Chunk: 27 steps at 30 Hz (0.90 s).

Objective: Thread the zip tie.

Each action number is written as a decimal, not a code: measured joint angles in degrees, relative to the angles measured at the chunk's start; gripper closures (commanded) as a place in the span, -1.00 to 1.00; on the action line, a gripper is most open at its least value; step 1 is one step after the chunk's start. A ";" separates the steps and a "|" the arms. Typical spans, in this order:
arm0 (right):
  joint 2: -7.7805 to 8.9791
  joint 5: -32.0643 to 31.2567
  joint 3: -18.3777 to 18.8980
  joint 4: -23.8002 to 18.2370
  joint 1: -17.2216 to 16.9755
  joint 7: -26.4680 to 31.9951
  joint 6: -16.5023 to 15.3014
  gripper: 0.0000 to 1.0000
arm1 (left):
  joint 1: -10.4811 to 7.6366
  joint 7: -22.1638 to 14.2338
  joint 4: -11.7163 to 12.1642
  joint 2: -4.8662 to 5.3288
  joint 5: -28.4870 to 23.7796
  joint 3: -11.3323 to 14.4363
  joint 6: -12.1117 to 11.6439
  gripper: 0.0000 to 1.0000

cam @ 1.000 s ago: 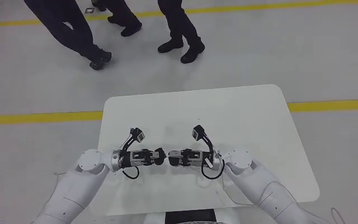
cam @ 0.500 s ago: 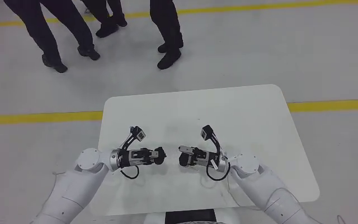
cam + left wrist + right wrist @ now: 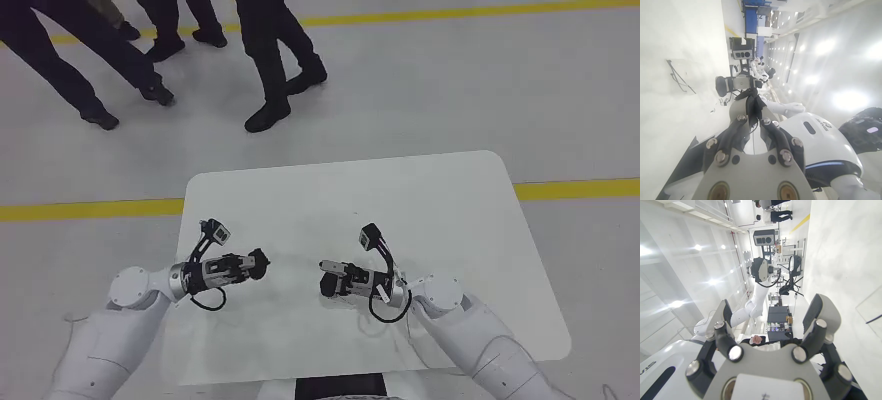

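A black zip tie [image 3: 748,94] sits bunched between the tips of my left gripper [image 3: 753,103], which is shut on it. In the top view the left gripper [image 3: 256,265] hovers over the table's near-left part with the dark tie at its tip. My right gripper [image 3: 328,281] faces it across a gap, a little to the right. Its fingers [image 3: 726,311] stand wide apart around the gripper's middle [image 3: 768,311], with nothing between them. The two grippers do not touch.
The white table [image 3: 430,200] with rounded corners spreads beyond and to the right of both arms. Its near edge runs under the forearms. A yellow floor line [image 3: 90,210] passes behind the table.
The grippers, nearly tip to tip a second ago, have drawn apart. The right one pulled back to the right, and the left one then swung left with the zip tie.
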 measured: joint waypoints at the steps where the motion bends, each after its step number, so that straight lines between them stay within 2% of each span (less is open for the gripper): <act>1: 0.00 0.00 0.00 0.00 0.00 0.00 0.00 -1.00 | 0.39 -0.41 -0.18 -0.01 -0.02 -0.59 0.00 1.00; 4: 0.01 -0.15 -0.01 -0.12 0.04 -0.15 0.12 -1.00 | 0.89 -0.90 -0.42 -0.06 -0.14 -1.28 0.00 1.00; 7: 0.35 -5.75 0.06 -2.52 0.46 -3.08 3.74 -1.00 | 0.85 -0.86 -0.40 -0.06 -0.14 -1.22 0.00 1.00; 10: 0.93 -13.69 0.59 -6.95 -0.10 -7.00 11.77 -1.00 | 0.85 -0.85 -0.40 -0.06 -0.14 -1.22 0.00 1.00; 12: 1.28 -17.85 0.80 -10.37 -0.78 -8.88 18.71 -1.00 | 0.85 -0.85 -0.40 -0.06 -0.14 -1.22 0.00 1.00; 15: 1.59 -20.22 0.78 -13.75 -1.30 -8.94 27.34 -1.00 | 0.85 -0.85 -0.40 -0.06 -0.14 -1.22 0.00 1.00; 17: 1.67 -19.91 0.60 -15.34 -1.20 -7.60 31.04 -1.00 | 0.85 -0.85 -0.40 -0.06 -0.14 -1.22 0.00 1.00; 27: 1.65 -19.61 0.10 -15.61 -0.88 -6.90 32.03 -1.00 | 0.85 -0.85 -0.40 -0.06 -0.14 -1.22 0.00 1.00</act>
